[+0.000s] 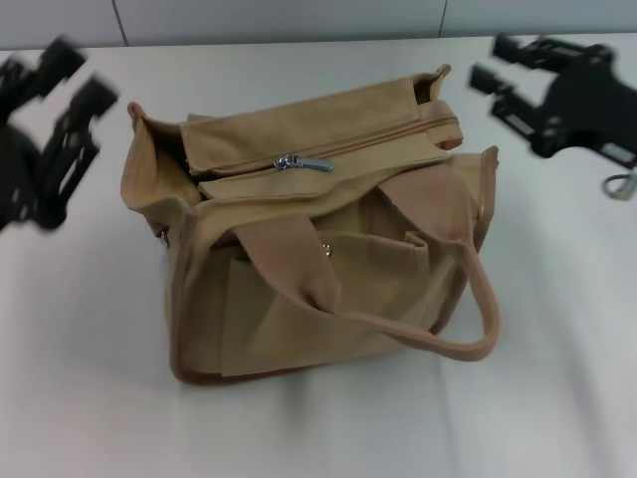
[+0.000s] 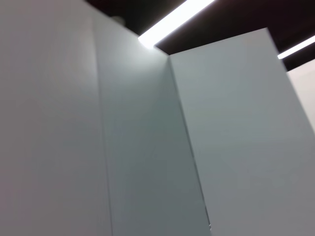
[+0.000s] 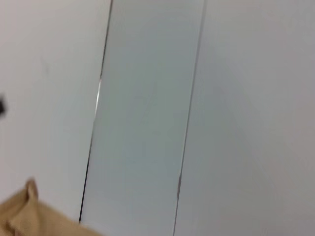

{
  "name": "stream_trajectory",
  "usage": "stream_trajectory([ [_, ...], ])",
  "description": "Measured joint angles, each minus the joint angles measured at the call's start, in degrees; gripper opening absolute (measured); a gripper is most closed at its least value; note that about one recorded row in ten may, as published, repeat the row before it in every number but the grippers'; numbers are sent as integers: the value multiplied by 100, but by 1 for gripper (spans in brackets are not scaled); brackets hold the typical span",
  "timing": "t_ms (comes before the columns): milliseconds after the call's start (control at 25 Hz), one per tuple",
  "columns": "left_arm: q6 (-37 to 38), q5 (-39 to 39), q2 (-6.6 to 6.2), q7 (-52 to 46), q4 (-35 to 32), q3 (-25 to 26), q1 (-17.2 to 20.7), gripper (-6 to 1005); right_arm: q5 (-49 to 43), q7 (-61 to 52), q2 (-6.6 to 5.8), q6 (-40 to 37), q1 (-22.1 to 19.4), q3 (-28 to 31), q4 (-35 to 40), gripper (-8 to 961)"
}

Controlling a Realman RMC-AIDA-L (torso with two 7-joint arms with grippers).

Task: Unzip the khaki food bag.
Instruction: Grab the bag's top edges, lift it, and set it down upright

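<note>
Pinching the zipper pull [image 1: 304,162] squarely matters (khaki food bag [image 1: 318,239] untouched); left pincer [image 1: 62,110] slightly open and right pincer [image 1: 508,80] partly open.

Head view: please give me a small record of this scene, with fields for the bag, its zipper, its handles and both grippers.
bag: khaki food bag, on the white table
zipper: metal pull sits left of the middle of the bag top; the track to its right looks closed
handles: only one shows, fallen toward the front; it loops past the bag's right side
left gripper: left of the bag, not touching, slightly open
right gripper: right of the bag, behind it, not touching, partly open
</note>
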State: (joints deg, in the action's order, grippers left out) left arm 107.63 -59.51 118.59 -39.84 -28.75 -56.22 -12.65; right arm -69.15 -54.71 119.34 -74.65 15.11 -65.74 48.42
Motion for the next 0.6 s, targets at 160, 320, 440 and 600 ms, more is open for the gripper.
stream_trajectory([
  [160,64,-199,18,56,220,-93,448,355,32,1,-3,-437,16,482,-209,379],
  [320,133,-492,-2,44,360,-175,762,524,31,3,-10,-434,6,548,-237,379],
  [440,219,-825,4,0,386,-182,937,642,17,4,-10,-430,31,551,-288,379],
  [600,239,-1123,33,-48,483,-230,1000,714,0,5,-8,-430,97,542,-354,378],
])
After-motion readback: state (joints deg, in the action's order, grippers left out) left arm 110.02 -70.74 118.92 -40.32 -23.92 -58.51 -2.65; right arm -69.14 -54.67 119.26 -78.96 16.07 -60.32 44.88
